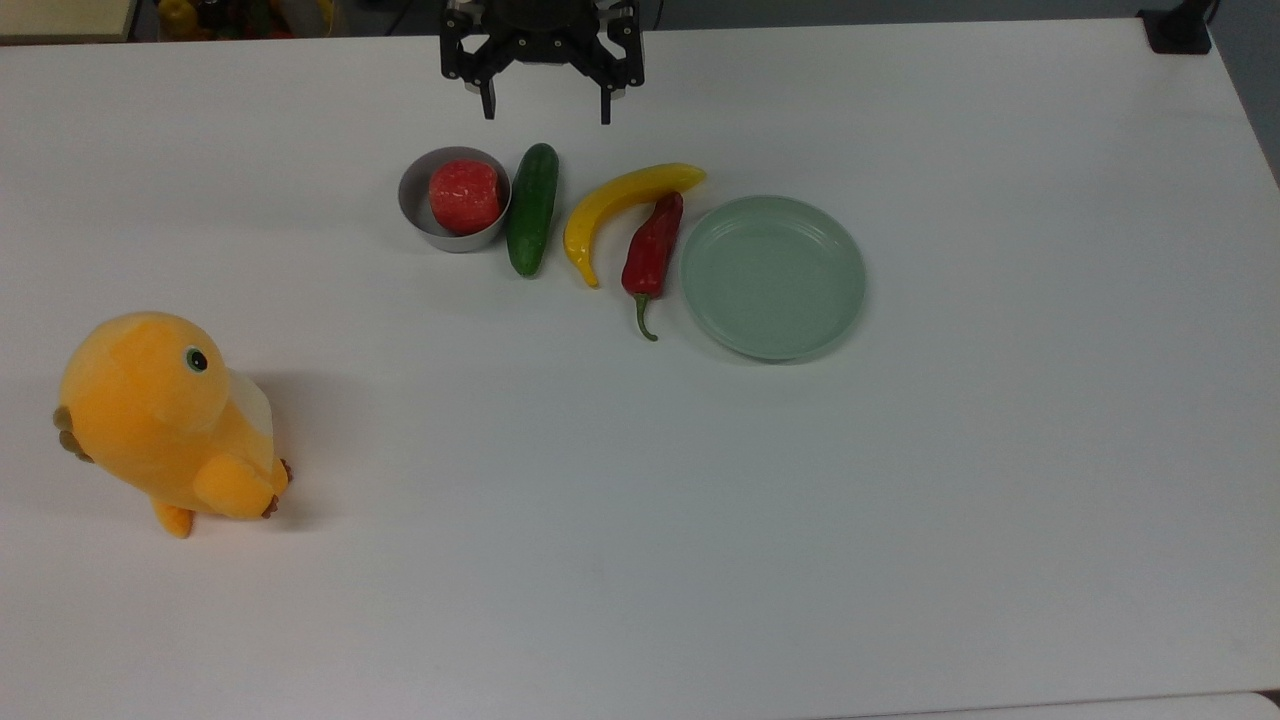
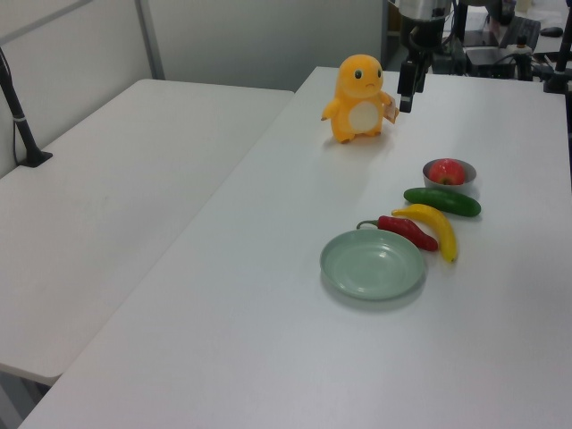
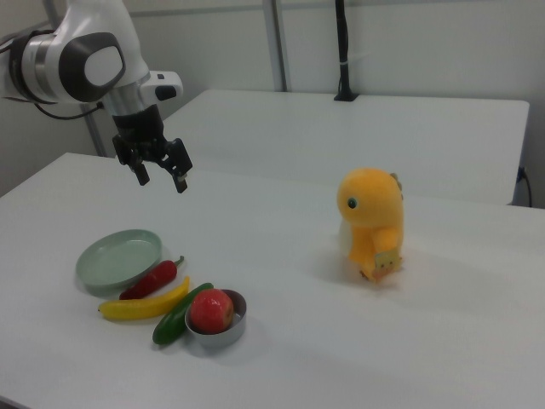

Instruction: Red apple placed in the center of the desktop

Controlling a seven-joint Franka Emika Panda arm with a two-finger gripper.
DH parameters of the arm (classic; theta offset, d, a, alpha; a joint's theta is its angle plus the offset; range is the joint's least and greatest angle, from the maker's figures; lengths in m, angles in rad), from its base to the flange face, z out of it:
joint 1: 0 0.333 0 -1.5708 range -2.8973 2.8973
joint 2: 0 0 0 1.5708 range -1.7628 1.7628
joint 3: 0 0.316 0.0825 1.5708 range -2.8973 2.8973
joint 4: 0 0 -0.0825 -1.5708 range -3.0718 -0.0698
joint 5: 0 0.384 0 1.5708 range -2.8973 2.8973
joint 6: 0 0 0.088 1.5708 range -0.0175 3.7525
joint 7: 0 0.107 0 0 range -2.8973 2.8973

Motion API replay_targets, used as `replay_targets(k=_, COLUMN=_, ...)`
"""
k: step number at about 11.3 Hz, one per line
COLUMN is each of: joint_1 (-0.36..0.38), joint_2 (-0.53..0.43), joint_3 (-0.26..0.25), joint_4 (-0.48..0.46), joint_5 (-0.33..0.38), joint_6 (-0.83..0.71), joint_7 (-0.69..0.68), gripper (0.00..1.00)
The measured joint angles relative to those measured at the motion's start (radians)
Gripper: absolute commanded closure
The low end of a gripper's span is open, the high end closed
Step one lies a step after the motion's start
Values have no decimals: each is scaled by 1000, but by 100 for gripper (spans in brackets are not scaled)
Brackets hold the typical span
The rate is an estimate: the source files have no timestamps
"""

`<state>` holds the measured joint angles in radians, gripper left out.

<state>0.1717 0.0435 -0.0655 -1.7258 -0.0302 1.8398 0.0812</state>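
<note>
The red apple (image 1: 465, 195) (image 2: 450, 172) (image 3: 211, 309) sits in a small grey bowl (image 1: 414, 203) (image 2: 450, 186) (image 3: 232, 333) toward the back of the white desktop (image 1: 640, 500) (image 2: 268, 313) (image 3: 341, 358). My gripper (image 1: 547, 113) (image 3: 161, 181) (image 2: 407, 96) hangs open and empty in the air, fingers pointing down. In the top view it is just beyond the bowl, near the far table edge. In the right view it hovers well above the pale-green plate, apart from everything.
Beside the bowl lie a green cucumber (image 1: 533, 208), a yellow banana (image 1: 615, 205) and a red chili pepper (image 1: 652, 250), then a pale-green plate (image 1: 773, 275). An orange plush toy (image 1: 165, 420) stands at the top view's left. A second table (image 2: 116, 197) adjoins the desktop.
</note>
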Motion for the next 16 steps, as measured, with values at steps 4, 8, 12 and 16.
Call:
replay_targets(k=4, joint_1=-1, joint_2=0, joint_3=0, joint_4=-8, joint_5=-1, joint_6=0, joint_7=0, gripper=0)
replay_targets(k=8, joint_1=-4, joint_2=0, joint_3=0, joint_4=-15, joint_5=-4, joint_6=0, joint_7=0, gripper=0)
replay_targets(k=12, joint_1=-11, joint_2=3, joint_3=-8, joint_4=-91, joint_5=-116, joint_6=0, joint_7=-78, gripper=0)
replay_targets(k=16, joint_1=-39, joint_2=3, joint_3=-37, joint_4=-177, joint_5=-179, joint_6=5, joint_7=-210, gripper=0)
